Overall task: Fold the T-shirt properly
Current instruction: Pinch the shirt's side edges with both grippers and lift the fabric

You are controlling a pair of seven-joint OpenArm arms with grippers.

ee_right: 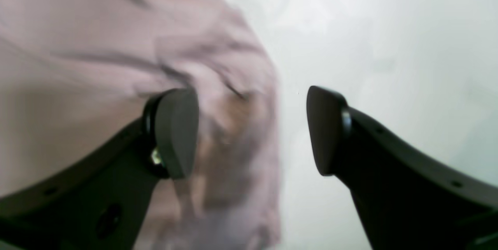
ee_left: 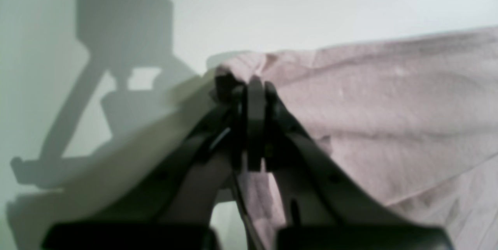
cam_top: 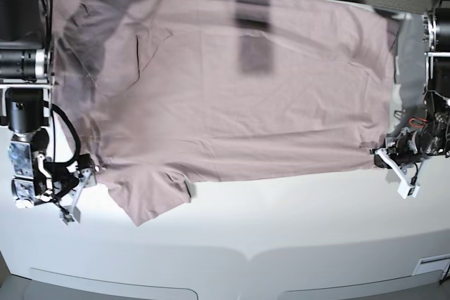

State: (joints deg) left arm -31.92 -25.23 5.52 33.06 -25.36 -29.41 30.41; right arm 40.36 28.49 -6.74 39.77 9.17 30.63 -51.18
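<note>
T-shirt (cam_top: 232,82) lies spread flat; my left gripper (ee_left: 249,86) pinches its hem corner, my right gripper (ee_right: 251,129) gapes empty beside the shoulder edge, ready for regrasp.

Showing plain dusty-pink on the T-shirt (cam_top: 232,96), no print; grey shadow patches crossing its far part. Reading white on the table (cam_top: 281,230). Showing matte black on the right gripper (ee_right: 252,129) and left gripper (ee_left: 249,90) fingers.

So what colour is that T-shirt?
The T-shirt is plain dusty pink, no print; the base view shows it best.
</note>
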